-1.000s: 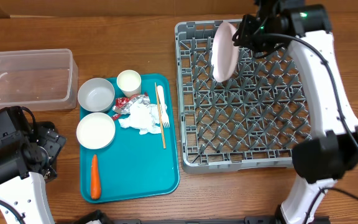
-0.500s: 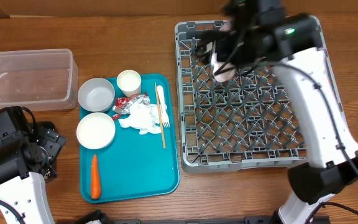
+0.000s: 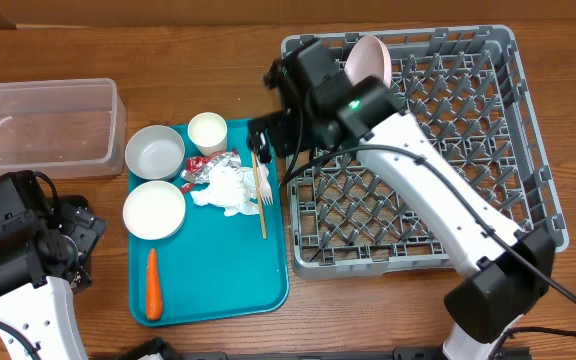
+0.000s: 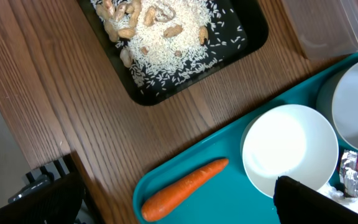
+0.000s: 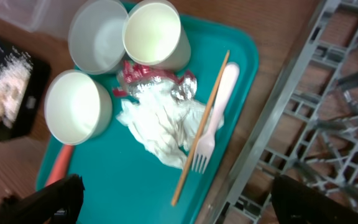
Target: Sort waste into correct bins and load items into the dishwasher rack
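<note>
The pale pink plate [image 3: 370,58] stands on edge at the back of the grey dishwasher rack [image 3: 488,150]. My right gripper [image 3: 271,138] [image 5: 179,205] hangs open and empty over the teal tray's right edge, above the white fork [image 5: 213,118] and wooden stick [image 5: 202,124]. On that tray lie the napkin [image 5: 160,127], foil wrapper [image 5: 154,81], cup [image 5: 153,34], grey bowl [image 5: 98,34], whitish bowl [image 5: 76,106] and carrot [image 4: 185,190]. My left gripper [image 4: 179,211] is open to the left of the carrot. Rice and nuts lie in the black tray [image 4: 148,96].
The clear tub [image 3: 43,125] sits at the back left, holding nothing I can make out. The teal tray [image 3: 218,280] lies between it and the rack. My left arm hides the black tray in the overhead view.
My right gripper has opened and let go of the pink plate, which stays standing in the rack. The arm has swung left to the teal tray. The left arm has not moved.
</note>
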Robot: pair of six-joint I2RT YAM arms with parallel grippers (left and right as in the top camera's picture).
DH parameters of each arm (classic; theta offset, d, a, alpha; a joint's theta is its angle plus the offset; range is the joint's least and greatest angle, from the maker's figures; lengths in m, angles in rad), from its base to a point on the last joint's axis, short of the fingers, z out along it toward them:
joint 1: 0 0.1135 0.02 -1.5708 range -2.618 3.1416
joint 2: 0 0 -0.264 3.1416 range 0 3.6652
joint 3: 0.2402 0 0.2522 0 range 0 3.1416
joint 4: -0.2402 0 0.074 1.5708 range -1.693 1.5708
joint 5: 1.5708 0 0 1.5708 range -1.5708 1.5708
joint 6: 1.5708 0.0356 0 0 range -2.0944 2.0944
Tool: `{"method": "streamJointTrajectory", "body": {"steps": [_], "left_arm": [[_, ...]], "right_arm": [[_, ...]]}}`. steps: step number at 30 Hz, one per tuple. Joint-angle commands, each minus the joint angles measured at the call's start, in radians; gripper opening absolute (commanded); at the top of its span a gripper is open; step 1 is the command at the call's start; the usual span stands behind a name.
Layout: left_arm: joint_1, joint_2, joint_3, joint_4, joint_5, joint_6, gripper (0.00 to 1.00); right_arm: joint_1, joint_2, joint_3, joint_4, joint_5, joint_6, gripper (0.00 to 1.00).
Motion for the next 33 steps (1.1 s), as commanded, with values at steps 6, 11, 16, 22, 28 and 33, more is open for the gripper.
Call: {"method": "streamJointTrajectory", "body": {"steps": [6, 11, 16, 22, 28, 33], "left_arm": [[0.005, -0.007, 0.016, 0.001, -0.016, -0.02, 1.0], [0.005, -0.006, 0.016, 0.001, -0.016, -0.02, 1.0], [0.005, -0.007, 0.016, 0.001, -0.016, -0.02, 1.0], [0.005, -0.007, 0.016, 0.001, -0.016, -0.02, 1.0], [0.005, -0.007, 0.016, 0.001, -0.016, -0.02, 1.0], [0.005, -0.007, 0.016, 0.001, -0.016, -0.02, 1.0]], "right_arm": [[0.107, 0.048, -0.124, 0.124, 0.011, -0.077, 1.0], [0.15, 0.106, -0.124, 0.171, 0.04, -0.077, 1.0], [0.156, 0.122, -0.121, 0.181, 0.055, -0.048, 1.0], [0.148, 0.121, -0.094, 0.167, 0.05, -0.026, 1.0], [0.168, 0.121, -0.095, 0.114, 0.028, 0.05, 1.0], [0.177, 0.123, -0.095, 0.077, 0.06, 0.261, 0.76]]}}
